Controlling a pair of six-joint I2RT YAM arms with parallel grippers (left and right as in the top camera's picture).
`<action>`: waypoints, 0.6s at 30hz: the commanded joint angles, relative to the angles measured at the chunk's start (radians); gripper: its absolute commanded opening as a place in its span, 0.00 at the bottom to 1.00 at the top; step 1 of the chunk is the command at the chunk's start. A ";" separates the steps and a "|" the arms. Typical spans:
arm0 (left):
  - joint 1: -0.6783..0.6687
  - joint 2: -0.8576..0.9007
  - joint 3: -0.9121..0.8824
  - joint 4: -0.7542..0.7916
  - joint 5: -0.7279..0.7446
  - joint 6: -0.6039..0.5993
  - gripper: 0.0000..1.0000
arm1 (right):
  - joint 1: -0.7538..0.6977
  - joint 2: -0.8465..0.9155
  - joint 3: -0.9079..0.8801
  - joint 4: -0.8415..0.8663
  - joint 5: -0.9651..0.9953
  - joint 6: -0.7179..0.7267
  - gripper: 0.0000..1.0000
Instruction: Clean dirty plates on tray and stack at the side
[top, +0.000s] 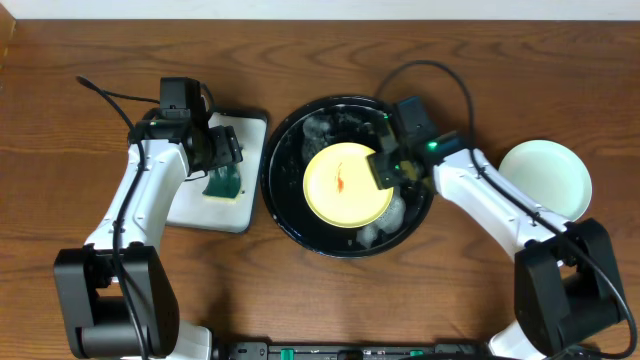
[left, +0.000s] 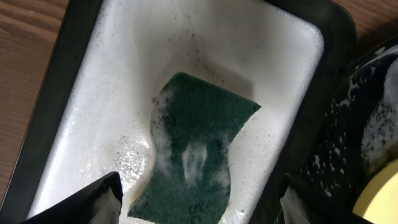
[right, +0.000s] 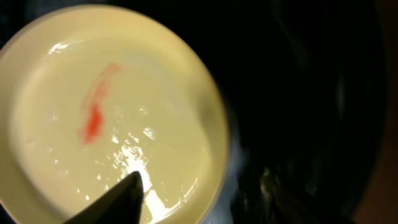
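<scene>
Seemingly the sponge pick-up comes next. The yellow plate (top: 345, 183), a red smear (right: 93, 124) near its middle, sits centred in the black tray (top: 285, 215); a green plate (top: 548, 178) waits on the worktop (top: 450, 290) to the right. Left fingers (left: 93, 199) hang spread over the sponge (left: 193, 137) in the soapy white tray (left: 50, 81): lower straight, pinch across its width. Right fingers (right: 127, 196), spread at the yellow plate's right rim, should clamp before scrubbing, or the wet plate may slide.
</scene>
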 joint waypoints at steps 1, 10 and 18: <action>0.005 0.002 -0.014 -0.003 0.002 0.002 0.81 | -0.042 -0.004 0.010 -0.043 -0.052 0.256 0.57; 0.005 0.002 -0.014 -0.003 0.002 0.002 0.81 | -0.045 0.008 -0.008 -0.085 -0.055 0.304 0.51; 0.004 0.002 -0.014 -0.002 0.008 0.001 0.81 | -0.045 0.121 -0.016 -0.044 -0.066 0.321 0.45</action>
